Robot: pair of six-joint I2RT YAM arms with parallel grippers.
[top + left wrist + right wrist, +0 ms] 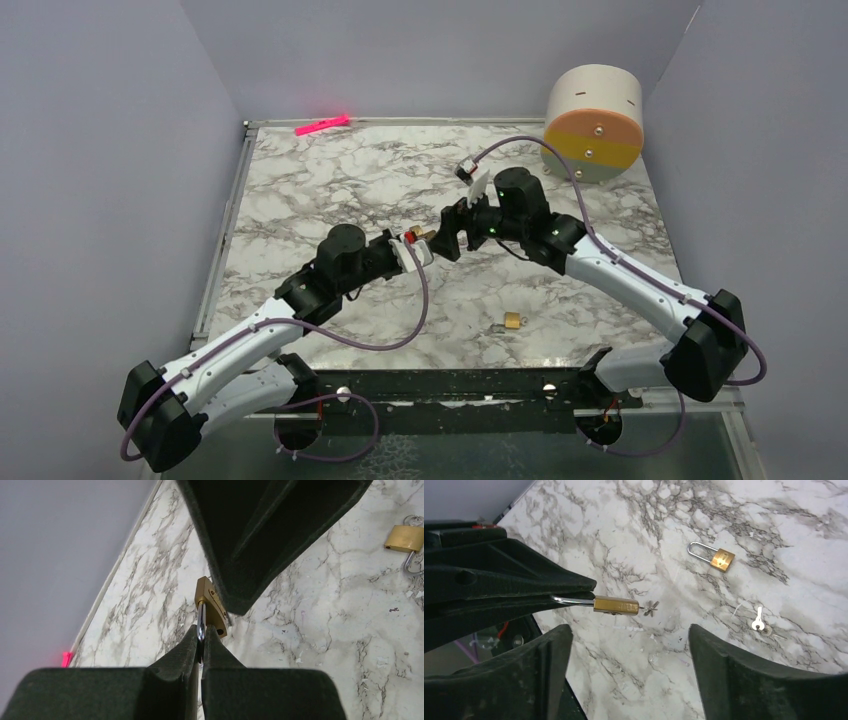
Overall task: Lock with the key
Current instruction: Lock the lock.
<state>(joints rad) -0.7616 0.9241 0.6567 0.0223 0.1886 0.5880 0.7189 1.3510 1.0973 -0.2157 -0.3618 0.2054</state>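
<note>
Table (330,180): marble top, walled at 9, 12 and 3 o'clock; the widest bare room lies toward 11 o'clock.
Left gripper (201,641): jaws pressed together on the silver shackle of the held padlock (212,607), which is raised above mid-table.
Right gripper (631,675): jaws spread wide with nothing between them, just beside the padlock's free end.
Held padlock: the brass body points away from the pinching fingers; a small silver piece juts from its base, too blurred to name.
Key (758,620): lies flat on the marble at 4 o'clock from the loose padlock (722,560), apart from both grippers.
Far edge: pink object (322,125) at 11 o'clock, round cylinder (594,120) at 1 o'clock.
</note>
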